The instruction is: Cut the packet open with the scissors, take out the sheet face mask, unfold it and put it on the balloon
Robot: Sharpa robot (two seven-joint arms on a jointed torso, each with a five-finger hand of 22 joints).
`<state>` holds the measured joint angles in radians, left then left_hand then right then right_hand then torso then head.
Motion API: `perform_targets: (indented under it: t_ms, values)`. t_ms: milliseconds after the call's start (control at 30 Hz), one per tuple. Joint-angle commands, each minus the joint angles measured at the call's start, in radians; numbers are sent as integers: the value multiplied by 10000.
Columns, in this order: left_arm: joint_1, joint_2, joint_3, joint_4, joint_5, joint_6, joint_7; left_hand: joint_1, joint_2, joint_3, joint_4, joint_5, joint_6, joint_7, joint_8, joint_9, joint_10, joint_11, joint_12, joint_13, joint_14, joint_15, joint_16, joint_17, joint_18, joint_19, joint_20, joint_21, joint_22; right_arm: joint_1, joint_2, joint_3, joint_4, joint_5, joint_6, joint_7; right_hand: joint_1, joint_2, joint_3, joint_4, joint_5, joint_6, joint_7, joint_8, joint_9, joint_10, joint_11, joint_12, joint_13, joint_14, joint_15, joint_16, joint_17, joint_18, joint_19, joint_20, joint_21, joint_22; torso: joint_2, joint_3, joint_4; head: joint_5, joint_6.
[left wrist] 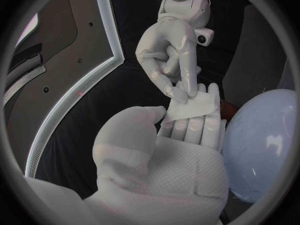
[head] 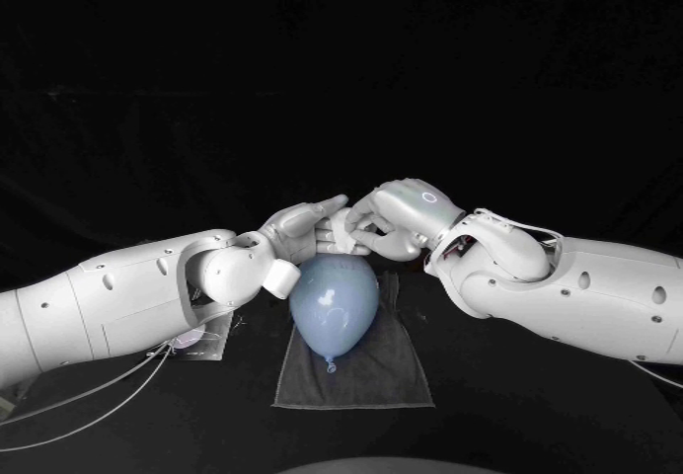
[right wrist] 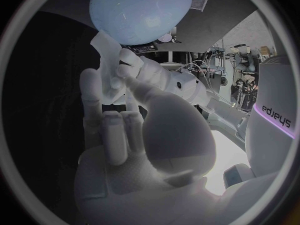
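Note:
A pale blue balloon point(head: 336, 301) lies on a dark grey cloth point(head: 373, 380) at the table's middle, knot towards me. My two hands meet just above its far end. The folded white sheet face mask point(left wrist: 192, 106) lies across the fingers point(left wrist: 187, 130) of my left hand point(head: 302, 229), with the thumb at its corner. My right hand point(head: 392, 212) reaches down from the right and pinches the mask's upper edge with its fingertips point(left wrist: 177, 91). In the right wrist view the mask point(right wrist: 103, 50) hangs as a narrow strip beside the balloon point(right wrist: 140, 10).
The cut packet point(head: 199, 343) lies on the table under my left forearm, left of the cloth. Cables run beneath that arm. A black curtain hangs behind the hands.

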<state>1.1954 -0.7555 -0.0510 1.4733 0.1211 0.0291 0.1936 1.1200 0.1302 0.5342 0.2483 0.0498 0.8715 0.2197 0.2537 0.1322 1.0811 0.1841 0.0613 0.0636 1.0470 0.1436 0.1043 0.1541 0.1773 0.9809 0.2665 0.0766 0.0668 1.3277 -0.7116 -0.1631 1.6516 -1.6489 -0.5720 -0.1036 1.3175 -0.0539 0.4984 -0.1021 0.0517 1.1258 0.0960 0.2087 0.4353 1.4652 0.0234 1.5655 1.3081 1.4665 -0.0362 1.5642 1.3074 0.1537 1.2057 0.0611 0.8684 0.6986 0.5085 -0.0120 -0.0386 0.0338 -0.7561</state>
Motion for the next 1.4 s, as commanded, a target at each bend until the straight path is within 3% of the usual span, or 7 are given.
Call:
perform_targets:
  t_ms: [33, 500, 667, 800, 1000, 1233, 1400]
  values:
    - [20, 3, 22, 3, -8, 199, 201, 112, -27, 72, 16, -9, 71, 217, -40, 8, 57, -23, 30, 5, 44, -11, -60, 4, 88, 55, 18, -57, -11, -15, -66, -3, 115, -119, -17, 90, 8, 74, 7, -32, -33, 52, -26, 30, 12, 1056, -70, 53, 2627, 1043, -64, 66, 2634, 146, 28, -44, 25, 3, 7, 1, -3, -20, -4]
    - [20, -2, 22, -31, -9, 209, 214, 122, -28, 85, 24, -9, 83, 216, -38, 10, 67, -25, 31, 6, 43, -11, -65, 3, 88, 53, 19, -59, -12, -70, -656, -6, 793, -44, 88, 170, -1, 86, 75, -54, -33, 95, -79, 179, 106, 1056, -118, 53, 2627, 1043, -103, 66, 2634, 134, 54, -84, 69, 79, 5, 4, 2, -34, -38]
    - [20, -17, 22, -29, -9, 209, 260, 135, -70, 92, 47, -10, 53, 182, -66, 2, 54, -32, 16, 0, 22, -8, -86, -4, 87, 43, 22, -64, -13, -93, -1190, -8, 1099, 941, -696, 1002, -68, 57, 82, -25, -35, 2, -74, 206, 145, 1056, -120, 53, 2627, 1043, -109, 66, 2634, 166, -34, -101, -92, -100, -1, -10, -15, -18, -29]
    - [20, -28, 22, -23, -9, 202, 297, 110, -154, 65, 113, -11, -28, 155, -123, -16, -16, -41, -3, -9, -1, -8, -113, -13, 86, 29, 29, -70, -14, -100, -1611, -10, 1136, 2118, -1202, 2104, -72, -4, 77, -19, -18, -839, 225, -100, 112, 867, 124, -322, 2328, 999, 60, 20, 2500, 235, -537, 23, -769, -772, -9, -8, -2, 8, 11]
    - [19, -59, 21, 6, -9, 113, 342, 78, -758, -186, 41, -14, -213, 263, -254, -53, -282, 53, -14, -17, -182, 77, -248, -61, 71, -144, 89, -125, -31, -104, -2075, -12, 947, 3049, -1256, 3375, 88, -402, -28, -117, -8, -1080, 449, -316, -20, -155, 351, -1867, 1171, 342, 283, -527, 1086, 241, -1253, 283, -1089, -753, -9, -2, -12, -3, 97]
    - [19, -83, 21, 55, -21, 140, 348, 119, -1381, -524, -123, -20, -360, 360, -362, -73, -949, 219, -34, -37, -927, 291, -436, -231, 52, -599, 200, -136, -33, -134, -2092, -15, 473, 2761, -1611, 3690, 289, -635, -160, -208, -8, -1532, 527, -658, -280, -869, 440, -2709, 505, -227, 401, -875, 252, 245, -1757, 408, -1163, -605, 11, 8, -3, -66, 221]
    - [19, -102, 20, 105, -70, 118, 363, 118, -1508, -765, -99, -18, -1590, 473, -879, -292, -2107, 394, -39, -39, -1183, 409, -386, -292, 49, -668, 214, -89, -14, -200, -1944, -19, 200, 2278, -1995, 3502, 326, -684, -199, -197, -10, -1796, 532, -875, -424, -1042, 447, -2873, 348, -370, 416, -928, 80, 251, -1898, 444, -1162, -531, 4, 0, -7, -185, 256]
